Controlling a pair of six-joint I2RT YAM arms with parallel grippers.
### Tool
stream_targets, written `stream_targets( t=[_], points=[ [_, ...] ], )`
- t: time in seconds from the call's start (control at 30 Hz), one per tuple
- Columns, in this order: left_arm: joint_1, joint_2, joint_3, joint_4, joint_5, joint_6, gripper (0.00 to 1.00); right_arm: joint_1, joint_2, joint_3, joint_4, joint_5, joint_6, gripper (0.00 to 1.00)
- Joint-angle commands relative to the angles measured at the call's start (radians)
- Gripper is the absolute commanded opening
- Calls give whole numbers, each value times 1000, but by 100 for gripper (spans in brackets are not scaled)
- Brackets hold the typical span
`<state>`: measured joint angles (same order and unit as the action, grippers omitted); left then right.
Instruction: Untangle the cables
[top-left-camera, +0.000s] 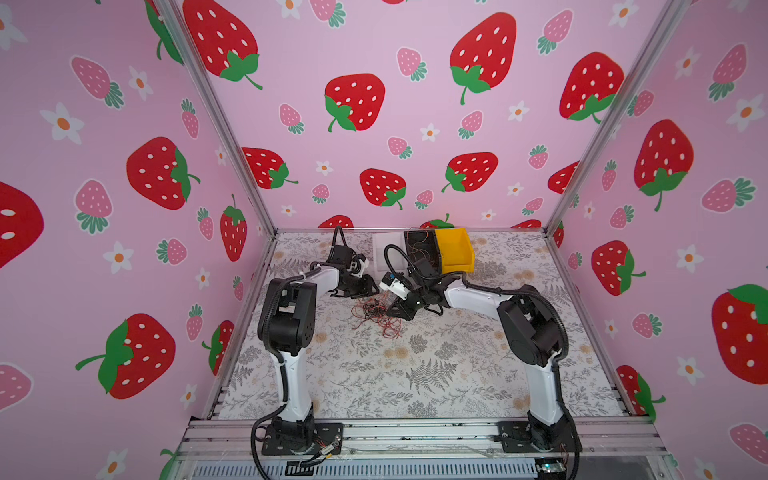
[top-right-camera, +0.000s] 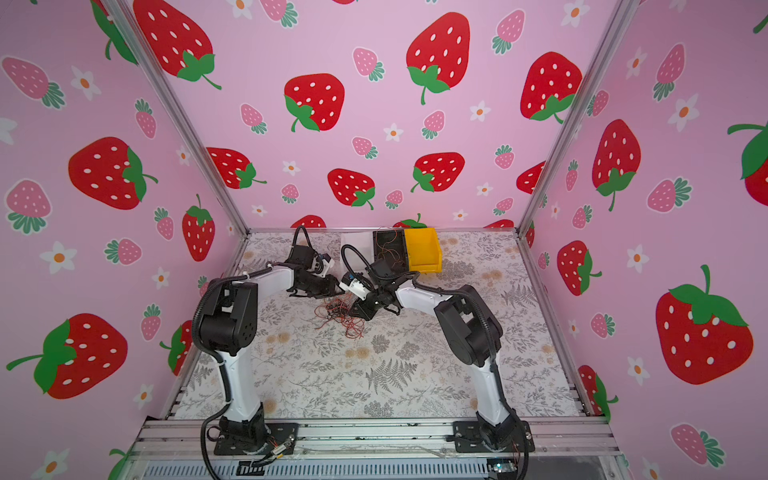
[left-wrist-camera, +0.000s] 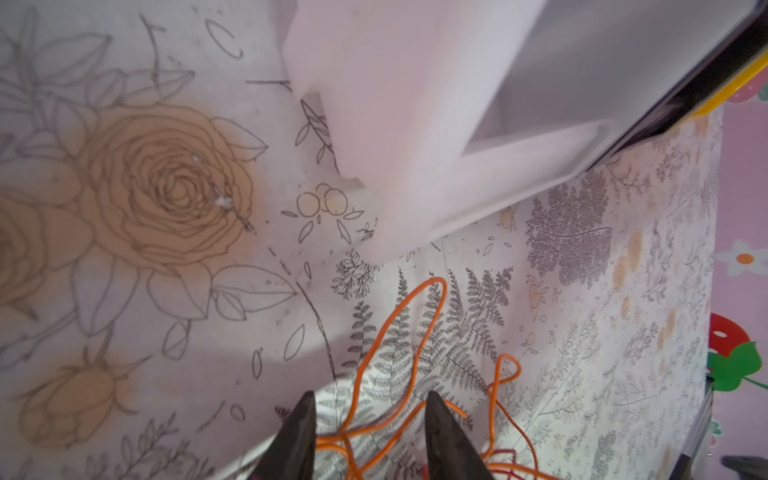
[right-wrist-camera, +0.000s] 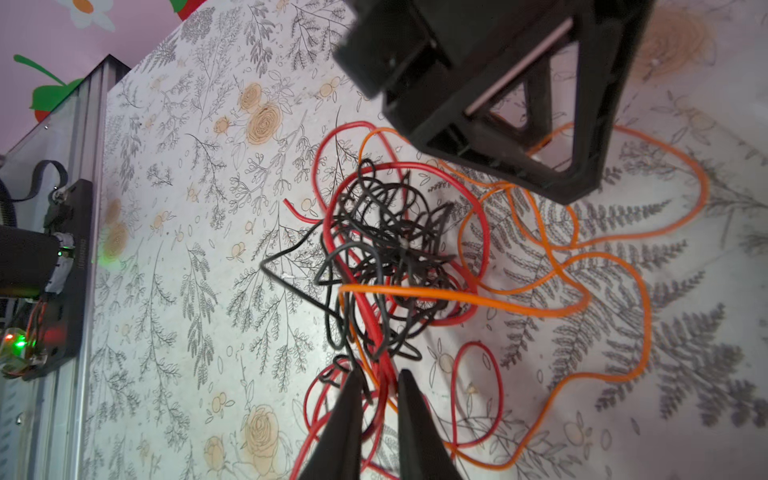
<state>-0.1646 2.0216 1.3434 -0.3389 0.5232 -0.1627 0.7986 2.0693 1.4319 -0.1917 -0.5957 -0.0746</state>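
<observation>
The yellow bin stood at the back of the floral table cover, and what lay inside it could not be made out; a black bin sat touching its side, and in both top views a few thin red and orange wires curled against that bin's dark inner wall; a white tray rested just beyond the black bin, on the side away from the yellow bin. The cables, a loose knot of black strands wound through with red and orange loops, lay on the table cover in front of the white tray, nearer the arm bases, outside all three containers. The left gripper hung over the edge of the heap farther from the yellow bin, its fingers standing about half apart; orange loops ran through the gap between them, and nothing was pinched. The right gripper reached into the heap from the side nearer the yellow bin; its fingers had only a narrow slit between them, with red and black strands of the cables caught in it; orange loops spread out across the cover beneath the left gripper's black frame, as the right wrist view showed.
</observation>
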Motion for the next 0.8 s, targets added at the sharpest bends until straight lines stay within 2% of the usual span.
stream_targets(
  t=[0.0,0.3,0.43,0.6,0.67,0.77],
  points=[
    [9,-94,-10,14,-4,17,51,1,-56,-29,14,-3,-16,14],
    [44,-342,-120,-40,-8,80,60,-16,-103,-33,8,30,-34,14],
    [6,-438,-175,-101,22,97,62,-16,-87,-21,3,29,-27,12],
    [-69,-493,-260,-96,31,51,62,-16,-92,-15,-18,39,-33,8],
    [-85,-485,-274,-105,16,47,62,-18,-100,-6,-53,31,-40,15],
    [-89,-471,-287,-102,12,30,62,-18,-126,-5,-98,15,-49,34]
  ],
)
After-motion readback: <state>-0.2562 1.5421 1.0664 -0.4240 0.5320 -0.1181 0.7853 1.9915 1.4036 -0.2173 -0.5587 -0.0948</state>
